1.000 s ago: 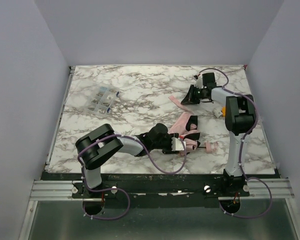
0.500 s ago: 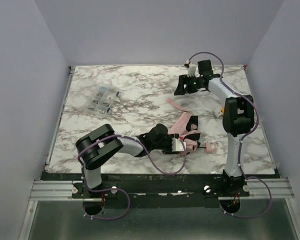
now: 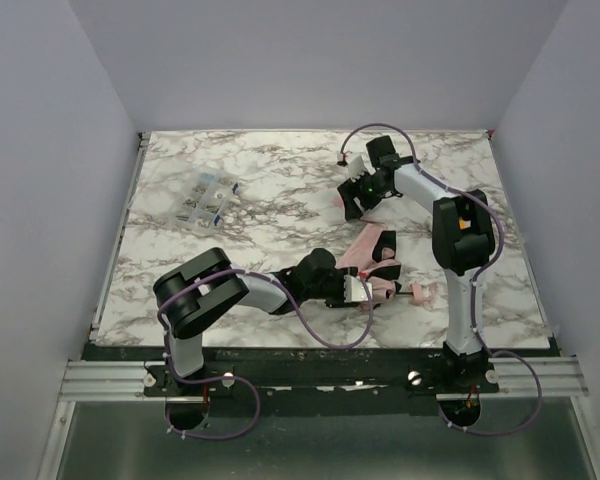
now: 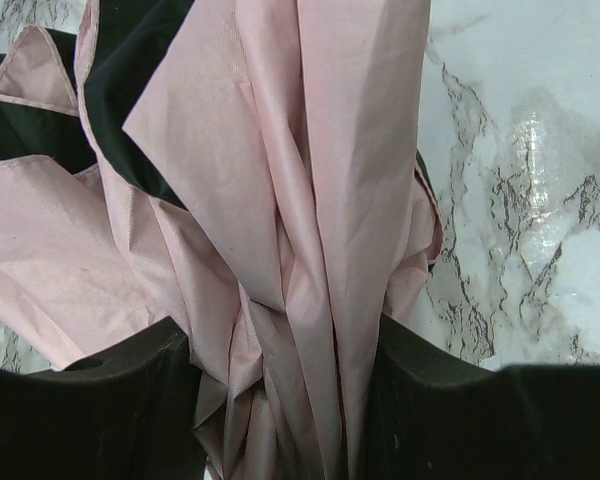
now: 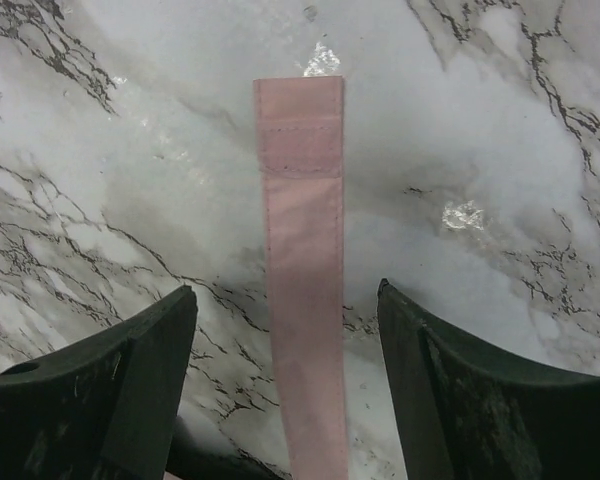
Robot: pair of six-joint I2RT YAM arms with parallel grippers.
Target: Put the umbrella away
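The umbrella (image 3: pixel 372 252) lies as a loose pale pink bundle in the middle of the marble table, its thin dark shaft and small pink handle (image 3: pixel 423 294) pointing right. My left gripper (image 3: pixel 356 290) is shut on the bundle. In the left wrist view the gathered pink fabric (image 4: pixel 310 200) fills the gap of the left gripper (image 4: pixel 285 400) and presses against both fingers. My right gripper (image 3: pixel 352 206) hovers low behind the bundle. In the right wrist view the right gripper (image 5: pixel 283 300) is open, and the flat pink strap (image 5: pixel 302 200) lies on the table between the fingers, touching neither.
A clear plastic case (image 3: pixel 206 200) with small items lies at the left back of the table (image 3: pixel 280 170). Grey walls close the table in on three sides. The right arm's upright link (image 3: pixel 462 240) stands close to the umbrella handle.
My right gripper has opened and turned and shifted a little, from beside the strap to over it. The left gripper and the umbrella bundle have stayed put.
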